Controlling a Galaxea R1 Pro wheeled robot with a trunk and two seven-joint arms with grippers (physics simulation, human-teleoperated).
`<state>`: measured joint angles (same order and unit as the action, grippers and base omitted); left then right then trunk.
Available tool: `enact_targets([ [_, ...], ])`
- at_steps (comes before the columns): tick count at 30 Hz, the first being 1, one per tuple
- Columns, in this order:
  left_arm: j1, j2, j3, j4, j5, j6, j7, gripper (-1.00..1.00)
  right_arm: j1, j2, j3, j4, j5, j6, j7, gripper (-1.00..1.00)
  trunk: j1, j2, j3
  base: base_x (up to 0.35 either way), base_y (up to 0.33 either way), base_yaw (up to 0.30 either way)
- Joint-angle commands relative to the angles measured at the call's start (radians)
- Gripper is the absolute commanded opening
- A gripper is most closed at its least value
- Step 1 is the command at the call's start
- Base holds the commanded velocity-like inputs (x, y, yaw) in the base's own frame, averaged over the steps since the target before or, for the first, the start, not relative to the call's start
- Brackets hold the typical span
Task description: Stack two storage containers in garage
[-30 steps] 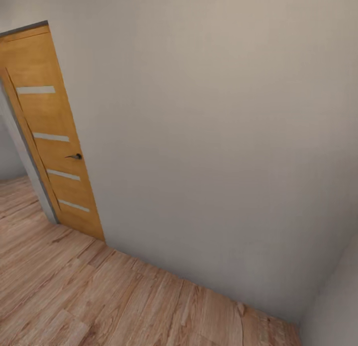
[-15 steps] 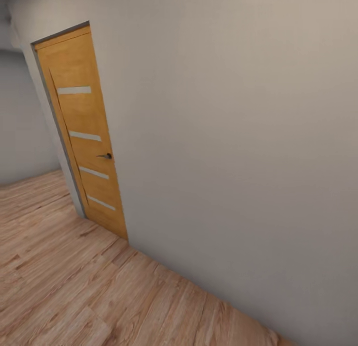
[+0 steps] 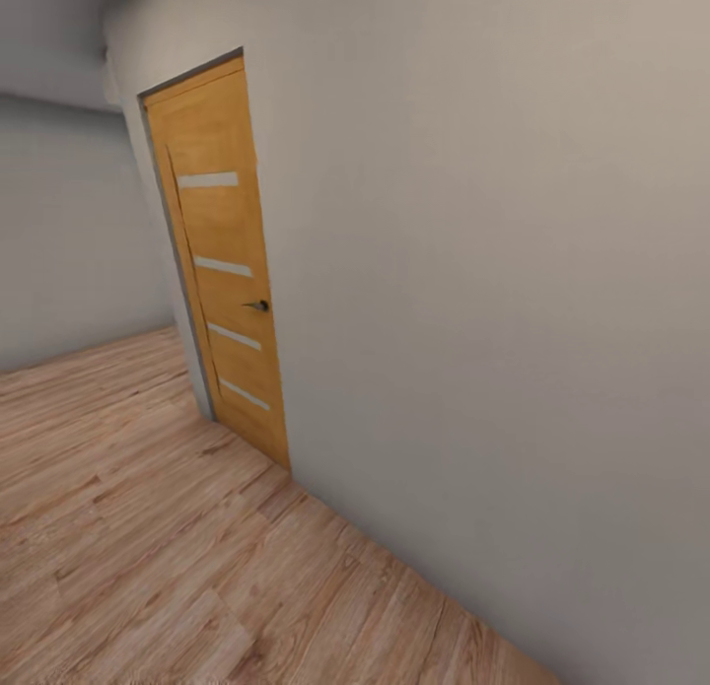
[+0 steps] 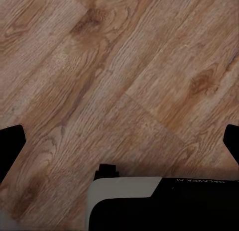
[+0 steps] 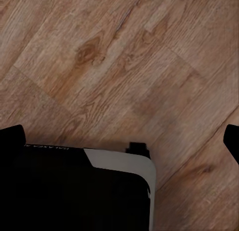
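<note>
The two storage containers are out of view, and so is the garage. In the left wrist view my left gripper (image 4: 119,149) is open, its black fingertips (image 4: 11,141) at the picture's two edges, with only light wood plank floor (image 4: 124,66) between them. My right gripper (image 5: 119,139) is open in the same way over the same planks (image 5: 124,57), its fingertips (image 5: 11,136) wide apart and holding nothing.
A closed orange wood door (image 3: 225,261) with pale glass strips and a dark handle (image 3: 258,306) is set in a plain grey wall (image 3: 493,271). Left of it the plank floor (image 3: 118,488) runs toward a farther grey wall (image 3: 69,232). My black-and-white body (image 4: 149,203) shows under the grippers.
The whole head view has shifted: the door now stands farther right in the picture, and more floor and the far wall show at the left. The camera moved, not the door.
</note>
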<state>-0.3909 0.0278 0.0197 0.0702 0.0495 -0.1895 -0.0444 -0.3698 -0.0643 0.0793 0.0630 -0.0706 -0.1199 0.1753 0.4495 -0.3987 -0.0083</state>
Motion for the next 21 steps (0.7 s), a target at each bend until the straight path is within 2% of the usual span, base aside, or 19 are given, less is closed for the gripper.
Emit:
enact_targets([
  [1,-0.002,0.0,0.002,0.005,0.005,-0.007,-0.005,1.0,-0.001,0.0,0.008,0.004,-0.008,-0.008,0.004,1.0,0.001,-0.001,-0.001,0.001,0.0,0.279],
  [7,-0.002,0.0,0.002,0.005,0.005,-0.007,-0.005,1.0,-0.001,0.0,0.008,0.004,-0.008,-0.007,0.004,1.0,0.001,-0.001,-0.001,0.059,0.0,0.279],
  [21,-0.002,0.0,0.002,0.005,0.005,-0.006,-0.005,1.0,-0.001,0.0,0.009,0.004,-0.008,-0.008,0.004,1.0,0.001,-0.001,-0.001,0.306,0.0,0.279],
])
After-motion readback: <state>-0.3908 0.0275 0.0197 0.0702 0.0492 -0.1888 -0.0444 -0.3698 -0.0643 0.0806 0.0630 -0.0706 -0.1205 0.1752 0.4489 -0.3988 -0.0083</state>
